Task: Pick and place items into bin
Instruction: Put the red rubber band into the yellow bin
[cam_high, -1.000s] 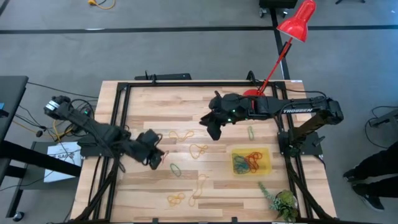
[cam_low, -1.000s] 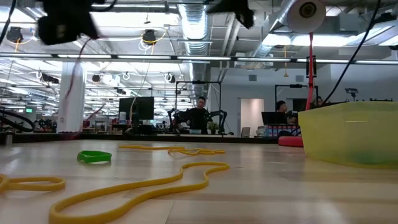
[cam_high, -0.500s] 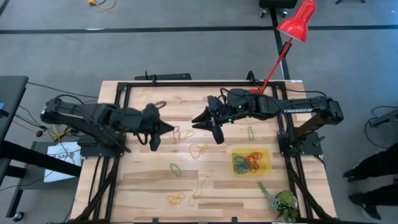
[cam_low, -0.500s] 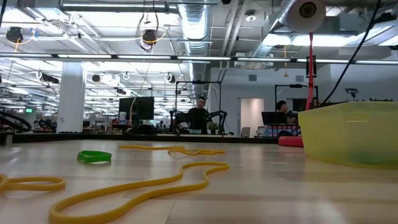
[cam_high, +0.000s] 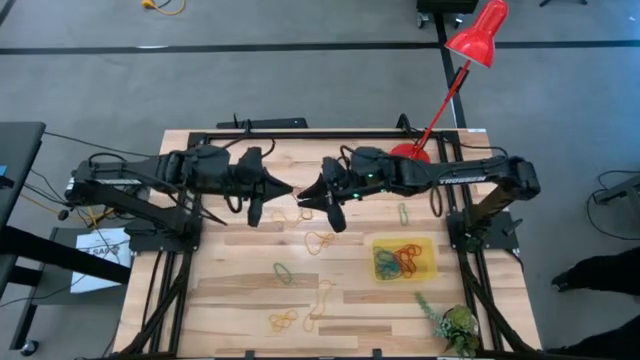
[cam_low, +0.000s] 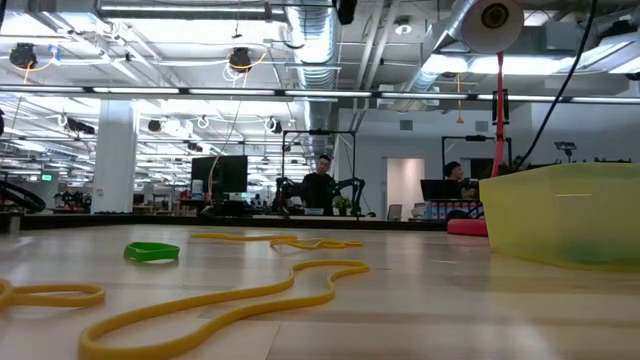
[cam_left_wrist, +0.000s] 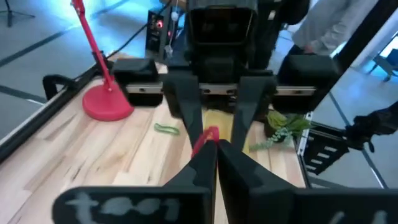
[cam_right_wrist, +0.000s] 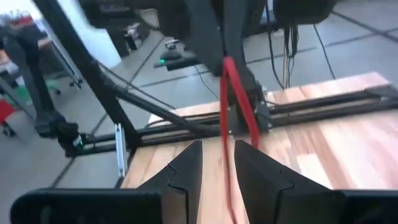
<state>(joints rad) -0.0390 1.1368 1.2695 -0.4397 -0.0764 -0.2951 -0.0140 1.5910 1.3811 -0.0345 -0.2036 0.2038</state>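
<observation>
Grippers meet nose to nose above the far middle of the tabletop (cam_high: 240, 300), so treat this as a hand-over in mid-air. The left gripper (cam_high: 287, 190) is closed on a red rubber band (cam_right_wrist: 236, 106), which hangs slack from it. The right gripper (cam_high: 305, 196) has its fingers part-way apart with the band running between them; you cannot tell whether it grips the band yet.

Main risks, judged from this position:
- Band snap-back. If one gripper lets go while the band is taut, it may flick off the tabletop.
- Finger collision. The tips are almost touching (little visible clearance in the high view).
- Missed drop. The yellow bin (cam_high: 430, 243) sits well apart, toward the right arm's base, already holding several bands.

Loose bands (cam_high: 319, 241) lie on the boards below, and a red lamp (cam_high: 478, 35) stands behind the right arm.
</observation>
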